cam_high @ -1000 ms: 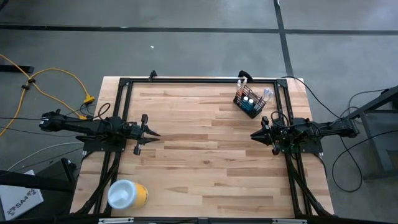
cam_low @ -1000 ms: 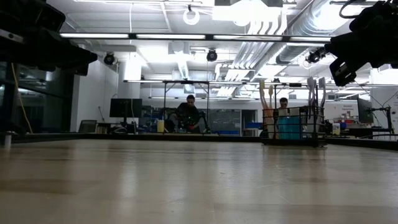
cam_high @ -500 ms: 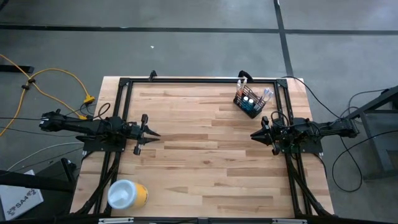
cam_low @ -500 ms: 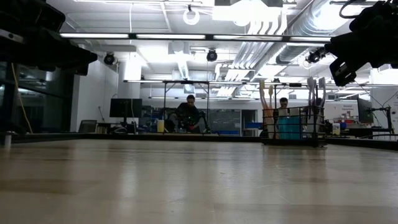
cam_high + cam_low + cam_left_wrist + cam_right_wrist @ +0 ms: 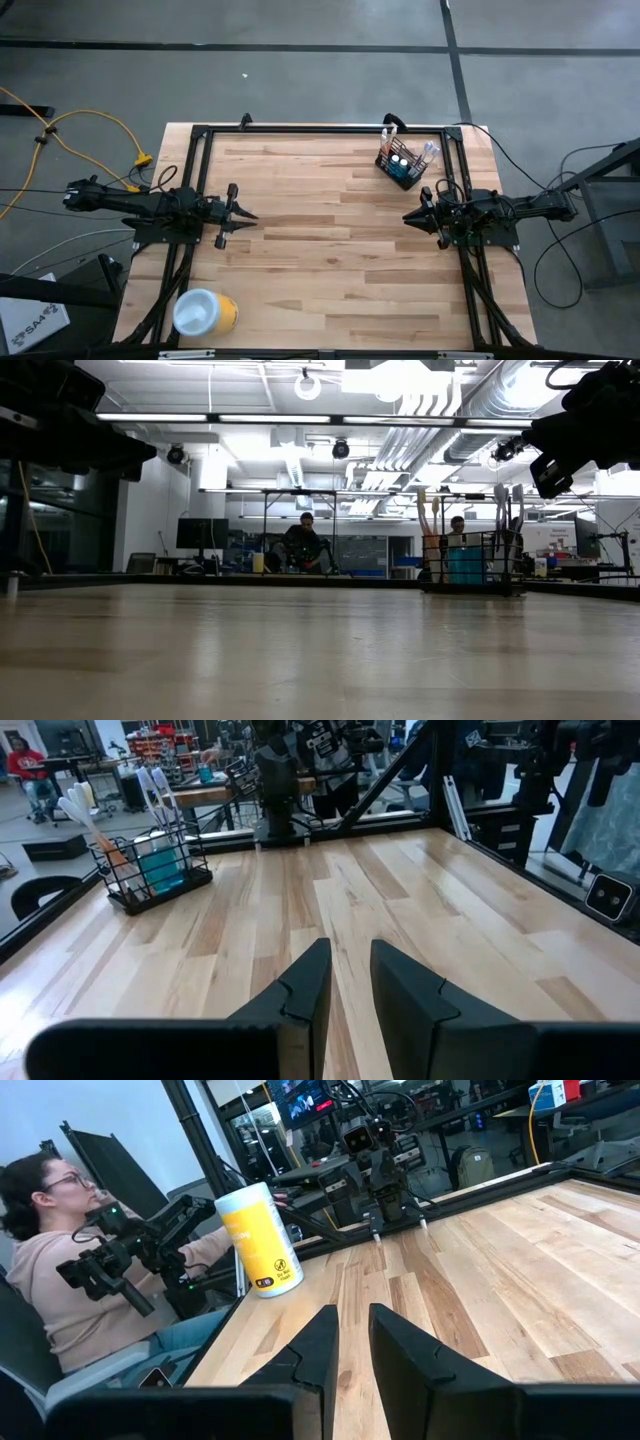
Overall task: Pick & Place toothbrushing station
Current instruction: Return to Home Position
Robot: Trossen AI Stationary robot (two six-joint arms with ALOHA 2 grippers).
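The toothbrushing station, a black wire-mesh holder (image 5: 402, 165), stands on its base near the table's far right corner. Pale toothbrushes (image 5: 158, 788) and blue tubes (image 5: 160, 870) stand upright in it; the low view shows the holder (image 5: 470, 565) at right. My left gripper (image 5: 250, 214) waits at the table's left side, pointing level toward the middle. In its wrist view a narrow gap between the fingers of my left gripper (image 5: 350, 945) holds nothing. My right gripper (image 5: 408, 216) waits at the right side, just nearer than the holder, and a narrow empty gap shows between the fingers of my right gripper (image 5: 353, 1310).
A yellow cylinder with a white top (image 5: 205, 312) stands at the table's near left corner. A black frame (image 5: 320, 128) runs along the table's far edge and sides. A seated person (image 5: 60, 1280) is beyond the table's near side. Bare wood lies between the grippers.
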